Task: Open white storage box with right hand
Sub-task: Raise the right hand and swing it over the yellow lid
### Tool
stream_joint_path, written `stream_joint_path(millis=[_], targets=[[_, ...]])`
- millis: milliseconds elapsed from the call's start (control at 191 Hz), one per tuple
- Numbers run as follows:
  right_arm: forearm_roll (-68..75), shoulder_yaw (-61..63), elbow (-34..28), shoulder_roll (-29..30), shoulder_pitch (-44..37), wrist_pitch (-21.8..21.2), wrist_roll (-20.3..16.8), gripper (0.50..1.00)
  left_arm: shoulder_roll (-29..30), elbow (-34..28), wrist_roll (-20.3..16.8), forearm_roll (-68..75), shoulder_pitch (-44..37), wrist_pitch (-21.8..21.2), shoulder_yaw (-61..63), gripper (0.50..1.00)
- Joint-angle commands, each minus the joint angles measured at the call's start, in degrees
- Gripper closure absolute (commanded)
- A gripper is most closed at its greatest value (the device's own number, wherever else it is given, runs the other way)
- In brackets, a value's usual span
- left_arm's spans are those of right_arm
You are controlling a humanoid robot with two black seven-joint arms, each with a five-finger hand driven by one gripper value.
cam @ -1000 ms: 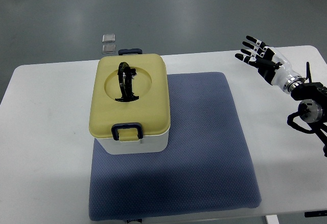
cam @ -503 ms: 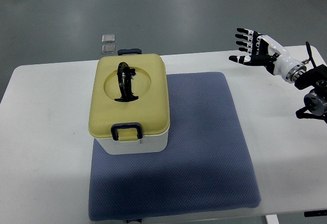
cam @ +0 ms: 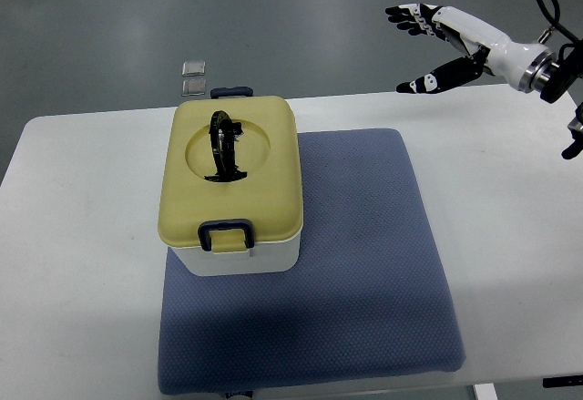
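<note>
- One white storage box [cam: 239,252] with yellow lid [cam: 232,177], left of frame centre, sits on the upper-left corner of one blue mat [cam: 364,272].
- Lid shut and flat on the box; one black carry handle [cam: 223,145] lies in the round recess on top.
- Two dark latches: front one [cam: 227,232] at the lid's lower edge, back one [cam: 233,91] at the upper edge, just over the table's far rim.
- One right hand [cam: 439,40] at upper right of frame, arm coming in from the right edge; fingers [cam: 412,14] spread wide, thumb apart and lower, holding nothing.
- Hand is well apart from the box and up beyond the table's far edge, over grey floor.
- One white table [cam: 82,236]; bare strips left of the box and right of the mat, open room between hand and box.
- Mat's lower edge reaches near the table's front edge at frame bottom.
- Two small square clear pieces [cam: 193,76] lie on the floor above the box, stacked one above the other in frame.
- Left hand not visible.
</note>
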State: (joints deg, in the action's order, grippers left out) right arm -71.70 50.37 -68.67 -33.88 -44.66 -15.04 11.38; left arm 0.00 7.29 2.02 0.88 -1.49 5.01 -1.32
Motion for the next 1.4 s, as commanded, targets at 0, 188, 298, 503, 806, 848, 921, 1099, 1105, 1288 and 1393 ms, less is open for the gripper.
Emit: stream_joint_path(millis=[0,188,298,503,806,848,921,1099,1105,1288,1393], targets=[[-3.71,0.0,-1.47,-1.02,-2.8,-2.8,0.05,0.572,0.0,0.0,0.0,0.0,-0.01,0.0,0.0,0.5],[-8.37,0.0,-4.11,-1.02,-6.85,-7.99,0.13,0.572,0.0,0.0,0.0,0.0,-0.01,0.0,0.0,0.5],[-9.07,-1.59,-5.07,-0.93,-9.13,-8.43,0.13,0.572,0.0,0.0,0.0,0.0,-0.01,0.0,0.0,0.5],[-8.9,-4.05,-5.42,-1.11,-12.56,-8.43,0.22,0.572,0.0,0.0,0.0,0.0,-0.01,0.0,0.0,0.5],[-7.76,-6.24,-8.15,-5.06,-15.63,-9.48,2.51,0.572,0.0,0.0,0.0,0.0,-0.01,0.0,0.0,0.5],[-7.67,-6.24,-8.06,-5.06,-15.81,-9.39,2.42,0.572,0.0,0.0,0.0,0.0,-0.01,0.0,0.0,0.5],[-7.76,-5.89,-7.89,-4.09,-16.25,-9.57,2.15,0.572,0.0,0.0,0.0,0.0,-0.01,0.0,0.0,0.5],[-6.97,-5.28,-7.8,-4.27,-16.86,-9.13,2.95,0.572,0.0,0.0,0.0,0.0,-0.01,0.0,0.0,0.5],[-6.62,-5.36,-7.8,-4.36,-17.04,-9.04,3.03,0.574,0.0,0.0,0.0,0.0,-0.01,0.0,0.0,0.5],[-0.46,-11.34,-7.8,-6.64,-20.56,-8.25,4.88,0.574,0.0,0.0,0.0,0.0,-0.01,0.0,0.0,0.5],[-0.46,-17.4,-7.89,-7.08,-23.02,-4.39,6.63,0.574,0.0,0.0,0.0,0.0,-0.01,0.0,0.0,0.5]])
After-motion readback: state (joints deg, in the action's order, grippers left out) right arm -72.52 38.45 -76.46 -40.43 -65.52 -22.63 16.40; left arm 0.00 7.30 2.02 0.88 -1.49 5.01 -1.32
